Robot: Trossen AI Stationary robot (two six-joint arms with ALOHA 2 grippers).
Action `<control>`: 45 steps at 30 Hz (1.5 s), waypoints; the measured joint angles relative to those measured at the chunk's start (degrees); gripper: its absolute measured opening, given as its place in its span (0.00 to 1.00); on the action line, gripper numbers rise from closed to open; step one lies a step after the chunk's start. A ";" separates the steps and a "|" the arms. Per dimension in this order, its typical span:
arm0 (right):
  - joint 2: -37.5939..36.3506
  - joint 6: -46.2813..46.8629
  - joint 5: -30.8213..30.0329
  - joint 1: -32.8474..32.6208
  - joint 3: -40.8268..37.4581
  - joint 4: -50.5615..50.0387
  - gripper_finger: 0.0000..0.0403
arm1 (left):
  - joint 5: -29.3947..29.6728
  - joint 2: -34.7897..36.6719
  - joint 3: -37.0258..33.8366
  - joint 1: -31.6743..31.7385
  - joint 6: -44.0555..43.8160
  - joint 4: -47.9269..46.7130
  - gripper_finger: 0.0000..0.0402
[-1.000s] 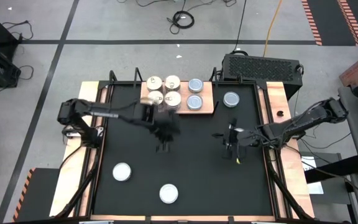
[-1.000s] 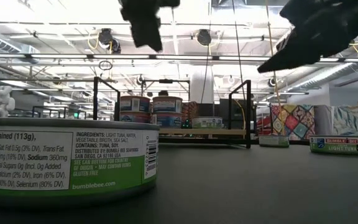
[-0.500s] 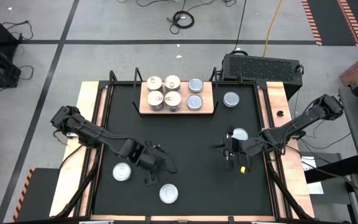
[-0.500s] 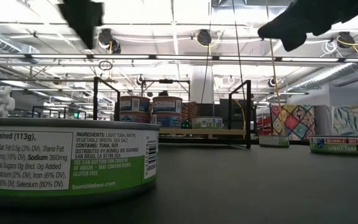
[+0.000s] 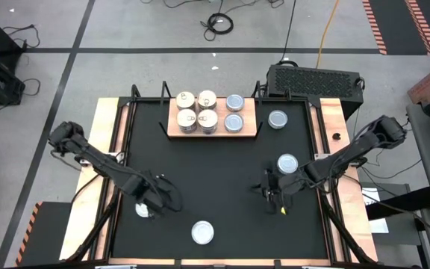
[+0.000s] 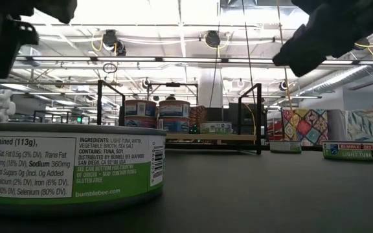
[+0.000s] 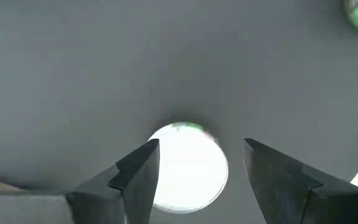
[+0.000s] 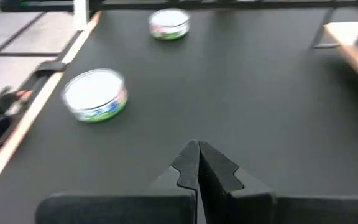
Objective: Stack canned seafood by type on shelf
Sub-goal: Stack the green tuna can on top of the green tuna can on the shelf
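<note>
The shelf (image 5: 212,131) at the table's far side carries white-topped tins (image 5: 197,109) stacked two high (image 6: 157,115) and silvery-blue tins (image 5: 234,112). Loose canned seafood lies on the black table: a white-topped tin (image 5: 143,210) near the left, another (image 5: 202,232) near the front edge, and two silvery-blue ones (image 5: 278,119) (image 5: 287,164) on the right. My left gripper (image 7: 201,146) hovers open over the near-left white tin (image 7: 188,165), a finger on either side of it. My right gripper (image 8: 197,154) is shut and empty, just on the near side of a silvery-blue tin.
Black rods (image 6: 258,116) stand at the shelf's ends. Wooden strips (image 5: 110,149) run along the table's left and right sides. A black box (image 5: 313,81) sits beyond the far right corner. Bare black tabletop (image 5: 215,179) lies between the shelf and the front tins.
My left gripper has swung from just in front of the shelf toward the table's near left, ending over the white-topped tin there. My right gripper has drifted a little toward the near edge, uncovering the silvery-blue tin beside it.
</note>
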State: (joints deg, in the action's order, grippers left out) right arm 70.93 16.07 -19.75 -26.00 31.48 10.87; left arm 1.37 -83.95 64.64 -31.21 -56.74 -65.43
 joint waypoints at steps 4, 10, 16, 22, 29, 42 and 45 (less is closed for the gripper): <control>1.49 -0.01 2.26 0.00 -0.02 1.54 0.00 | -0.35 10.16 -9.19 0.88 -4.09 6.71 0.57; 1.58 -1.90 2.16 0.13 -0.02 1.38 0.00 | -0.44 25.00 -21.37 2.37 -11.66 11.02 0.57; 1.56 -3.44 2.12 0.13 -0.02 1.38 0.00 | -0.20 30.16 -27.32 2.33 -11.59 11.27 0.57; 1.56 -3.40 2.10 0.13 -0.02 1.34 0.00 | 0.39 28.25 -28.74 2.33 -2.54 12.08 0.57; 1.56 -3.27 2.09 0.13 -0.02 1.35 0.00 | 0.40 25.23 -28.72 2.33 12.16 15.54 0.57; 1.56 -3.27 2.08 0.15 -0.02 1.25 0.00 | 0.40 21.36 -28.70 2.33 17.01 15.72 0.57; 1.56 -3.27 2.08 0.13 -0.02 1.25 0.00 | 0.39 21.36 -28.70 2.33 16.72 15.71 0.57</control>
State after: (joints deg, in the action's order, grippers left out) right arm 72.49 12.80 -17.67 -25.86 31.46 12.12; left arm 1.76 -62.59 35.94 -28.88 -40.02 -49.73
